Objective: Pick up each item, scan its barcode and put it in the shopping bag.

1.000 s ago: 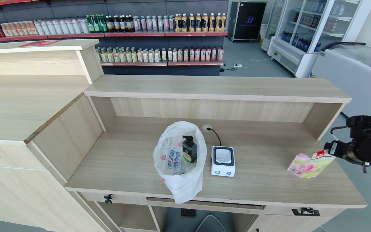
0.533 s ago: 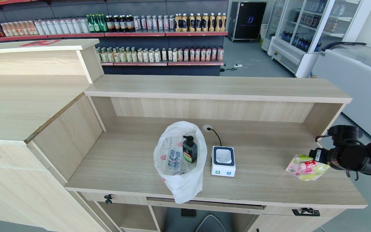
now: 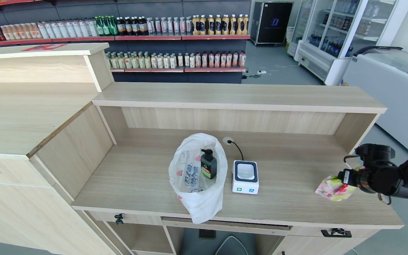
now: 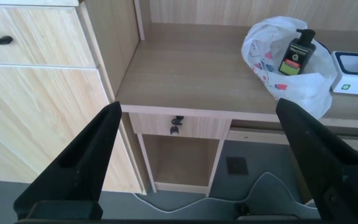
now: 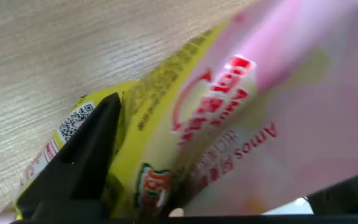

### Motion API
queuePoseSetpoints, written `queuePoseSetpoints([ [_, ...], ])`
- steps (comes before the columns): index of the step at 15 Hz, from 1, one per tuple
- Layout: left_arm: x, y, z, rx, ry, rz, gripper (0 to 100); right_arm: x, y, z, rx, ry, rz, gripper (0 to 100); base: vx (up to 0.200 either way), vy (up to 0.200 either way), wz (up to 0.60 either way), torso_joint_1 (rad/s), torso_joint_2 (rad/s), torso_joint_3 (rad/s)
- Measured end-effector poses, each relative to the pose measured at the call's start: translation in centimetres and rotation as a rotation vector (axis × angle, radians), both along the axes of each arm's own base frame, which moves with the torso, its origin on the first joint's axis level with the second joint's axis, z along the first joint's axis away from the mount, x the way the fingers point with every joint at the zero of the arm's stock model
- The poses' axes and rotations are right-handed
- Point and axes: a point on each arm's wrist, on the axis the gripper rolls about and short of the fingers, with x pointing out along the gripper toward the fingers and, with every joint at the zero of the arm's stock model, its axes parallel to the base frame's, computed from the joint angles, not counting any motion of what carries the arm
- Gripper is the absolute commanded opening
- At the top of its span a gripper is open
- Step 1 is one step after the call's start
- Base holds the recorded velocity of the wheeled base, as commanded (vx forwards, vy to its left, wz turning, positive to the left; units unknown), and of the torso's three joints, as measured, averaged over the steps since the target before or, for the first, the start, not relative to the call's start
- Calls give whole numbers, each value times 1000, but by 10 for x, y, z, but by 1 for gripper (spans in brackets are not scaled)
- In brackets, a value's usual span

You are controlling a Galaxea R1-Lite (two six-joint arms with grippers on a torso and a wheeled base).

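A pink and yellow snack pouch (image 3: 332, 188) lies on the right end of the wooden counter (image 3: 289, 207), with my right gripper (image 3: 345, 177) closing on its upper edge. In the right wrist view the pouch (image 5: 229, 124) sits close against a black finger (image 5: 82, 162). The white shopping bag (image 3: 193, 184) stands open at the counter's middle with a black pump bottle (image 3: 208, 165) inside. A white barcode scanner (image 3: 245, 176) sits just right of the bag. My left gripper (image 4: 199, 109) is open, held high in front of the counter's left drawers, bag (image 4: 260, 46) beyond.
The counter has a raised back ledge (image 3: 239, 97) and side walls. A cable (image 3: 237, 148) runs from the scanner to a hole in the counter top. Bare counter lies between scanner and pouch. Drawers (image 4: 42, 87) stand to the left.
My right gripper has come down and inward toward the counter and the pouch, which still lies there. Bag, bottle and scanner have stayed put.
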Motion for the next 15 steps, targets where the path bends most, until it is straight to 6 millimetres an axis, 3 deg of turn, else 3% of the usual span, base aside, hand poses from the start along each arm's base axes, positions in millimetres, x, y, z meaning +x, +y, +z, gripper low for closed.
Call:
queuePoseSetpoints([
  [7, 0, 0, 0, 0, 0, 0, 100, -19, 16, -10, -84, 74, 116, 0, 0, 0, 0, 0, 0, 0],
  [10, 0, 0, 0, 0, 0, 0, 100, -20, 23, -1, -87, 35, 141, 0, 0, 0, 0, 0, 0, 0],
  [12, 0, 0, 0, 0, 0, 0, 100, -20, 27, 28, -41, -89, 243, 0, 0, 0, 0, 0, 0, 0],
  [15, 0, 0, 0, 0, 0, 0, 100, -38, 36, 98, 128, -301, 564, 0, 0, 0, 0, 0, 0, 0],
])
